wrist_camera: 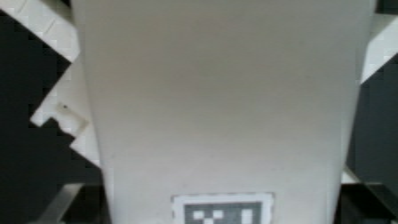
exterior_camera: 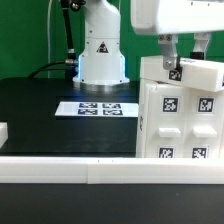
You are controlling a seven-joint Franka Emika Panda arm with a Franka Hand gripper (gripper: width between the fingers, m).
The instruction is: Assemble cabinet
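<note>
- Big white cabinet (exterior_camera: 181,115) standing on the black table (exterior_camera: 40,110), at the exterior view's right, close to the camera.
- Black-and-white square tags all over its front panels.
- Gripper (exterior_camera: 172,62) hanging right above the cabinet's top, fingers (exterior_camera: 166,52) down at a small tagged panel (exterior_camera: 193,73) on top.
- Clenched on that panel, fingertips partly hidden.
- Flat marker board (exterior_camera: 98,108) lying on the table, behind the cabinet, near the robot's base (exterior_camera: 102,55).
- Low white wall (exterior_camera: 70,168) along the table's front edge.
- In the wrist view, only a wide white panel (wrist_camera: 214,100) up close, with one tag (wrist_camera: 228,212) at its end.
</note>
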